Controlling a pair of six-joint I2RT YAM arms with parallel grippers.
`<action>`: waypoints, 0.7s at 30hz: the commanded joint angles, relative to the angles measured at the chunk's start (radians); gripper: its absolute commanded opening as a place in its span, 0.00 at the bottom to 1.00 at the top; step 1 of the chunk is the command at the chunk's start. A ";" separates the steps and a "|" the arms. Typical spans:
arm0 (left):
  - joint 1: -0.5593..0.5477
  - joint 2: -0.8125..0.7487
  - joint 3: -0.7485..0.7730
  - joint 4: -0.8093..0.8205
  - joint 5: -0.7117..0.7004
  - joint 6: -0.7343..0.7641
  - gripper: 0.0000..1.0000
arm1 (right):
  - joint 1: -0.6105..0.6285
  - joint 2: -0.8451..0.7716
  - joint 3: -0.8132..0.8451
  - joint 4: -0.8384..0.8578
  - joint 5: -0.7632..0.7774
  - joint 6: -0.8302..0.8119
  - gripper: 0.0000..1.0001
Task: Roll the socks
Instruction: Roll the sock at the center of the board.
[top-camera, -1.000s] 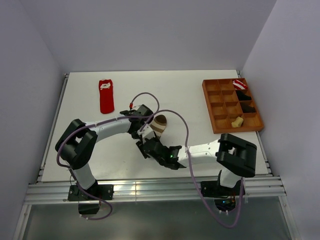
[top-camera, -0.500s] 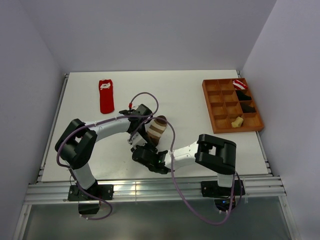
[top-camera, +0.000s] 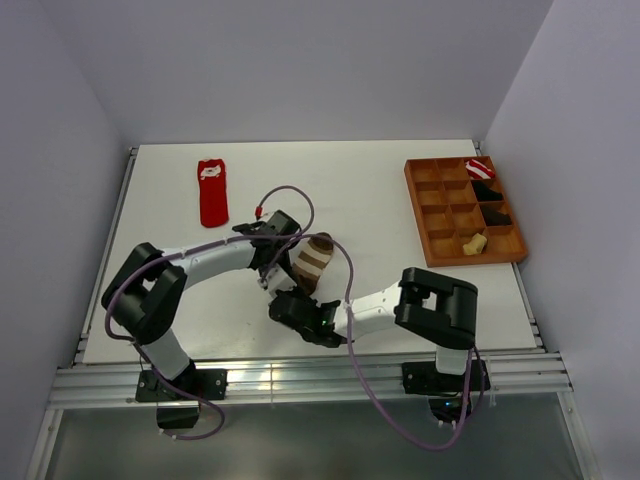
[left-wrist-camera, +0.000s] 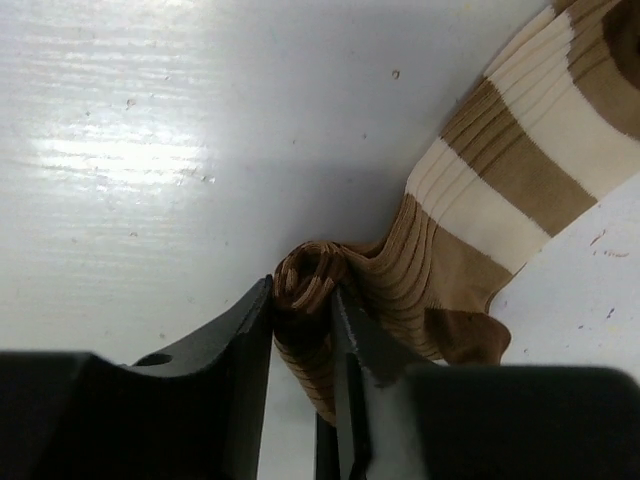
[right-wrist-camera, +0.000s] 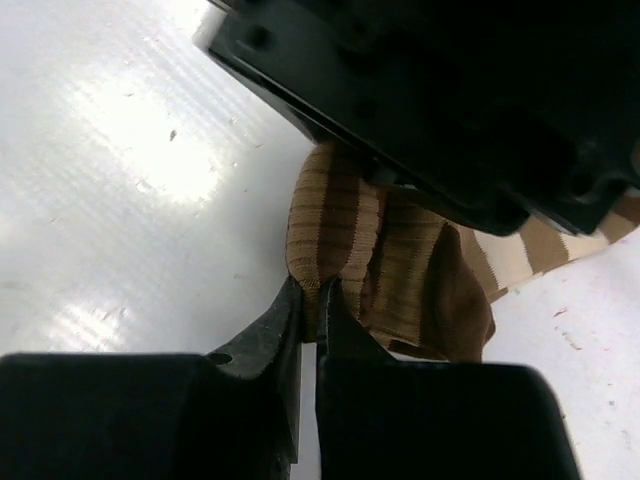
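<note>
The brown-and-tan striped sock (top-camera: 312, 262) lies mid-bench (top-camera: 380, 190). One end is wound into a tight coil and the banded length is still flat. Change noted: my right tool (right-wrist-camera: 310, 298), wide a second ago, is now pinched almost closed on a fold of the coil. My left tool (left-wrist-camera: 303, 297) has eased slightly, yet both jaws still touch the coil's sides. I judge this a handover of the grip, freeing the left to re-seat and roll on. The red sock (top-camera: 212, 192) lies flat, unrolled, well apart.

top view looks down on the whole table (top-camera: 380, 180); both wrist views sit close on one striped sock (left-wrist-camera: 500, 190)
</note>
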 joint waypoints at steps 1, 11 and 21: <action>-0.023 -0.090 -0.039 -0.026 -0.004 -0.006 0.39 | -0.067 -0.098 -0.035 0.001 -0.165 0.100 0.00; -0.021 -0.394 -0.163 0.039 -0.230 -0.161 0.77 | -0.244 -0.210 -0.134 0.085 -0.657 0.265 0.00; -0.020 -0.736 -0.500 0.297 -0.167 -0.267 0.75 | -0.448 -0.090 -0.189 0.304 -1.131 0.514 0.00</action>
